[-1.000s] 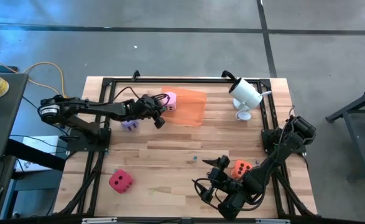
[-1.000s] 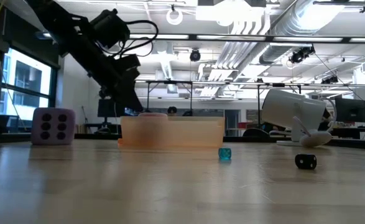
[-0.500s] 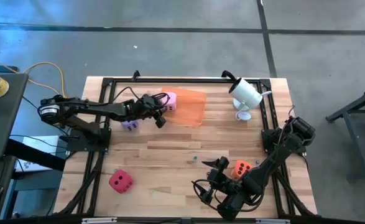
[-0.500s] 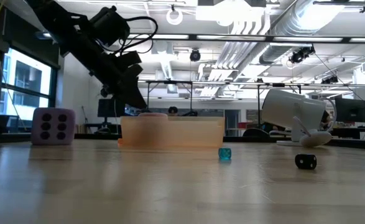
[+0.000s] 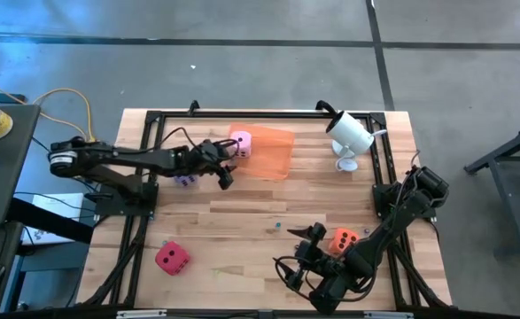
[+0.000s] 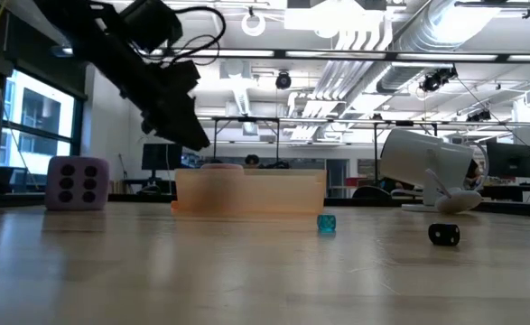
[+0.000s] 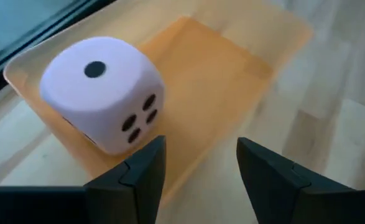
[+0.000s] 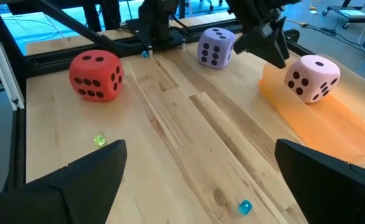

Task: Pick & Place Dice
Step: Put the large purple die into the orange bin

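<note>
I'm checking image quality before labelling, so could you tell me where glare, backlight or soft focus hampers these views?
Low view: bright ceiling lights backlight the left arm into a silhouette, and the near table is soft. Left wrist view: the pink die is fairly clear, but the fingers in the foreground blur. Right wrist view: the red die is clear. High view: evenly lit.

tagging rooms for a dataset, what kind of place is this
Most likely a robotics lab or open workshop: exposed ceiling ducts and strip lights, glass-walled bays behind, and a framed wooden table carrying two arms over foam dice.
</note>
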### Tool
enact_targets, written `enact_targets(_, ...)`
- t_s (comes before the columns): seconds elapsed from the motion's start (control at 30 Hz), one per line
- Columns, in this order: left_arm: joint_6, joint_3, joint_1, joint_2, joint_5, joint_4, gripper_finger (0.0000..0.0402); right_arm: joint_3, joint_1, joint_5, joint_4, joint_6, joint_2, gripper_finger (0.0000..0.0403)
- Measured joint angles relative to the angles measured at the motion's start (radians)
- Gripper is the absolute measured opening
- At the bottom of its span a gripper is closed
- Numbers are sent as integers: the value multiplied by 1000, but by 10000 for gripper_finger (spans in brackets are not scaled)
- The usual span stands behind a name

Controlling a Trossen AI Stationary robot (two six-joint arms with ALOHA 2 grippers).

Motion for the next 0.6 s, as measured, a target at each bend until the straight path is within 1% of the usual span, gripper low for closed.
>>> enact_targets(0.17, -12, 2, -57, -62, 94, -68, 193, 0, 0, 0, 2, 0, 0, 399)
enact_targets(0.4, -124, 2, -140, -75, 277, -81, 193, 0, 0, 0, 12, 0, 0, 399)
enact_targets(0.5, -126, 2, -159, -75, 291, -61, 193, 0, 0, 0, 11, 0, 0, 399)
enact_targets(0.6, -97, 2, -174, -75, 289, -46, 196, 0, 0, 0, 11, 0, -1, 399)
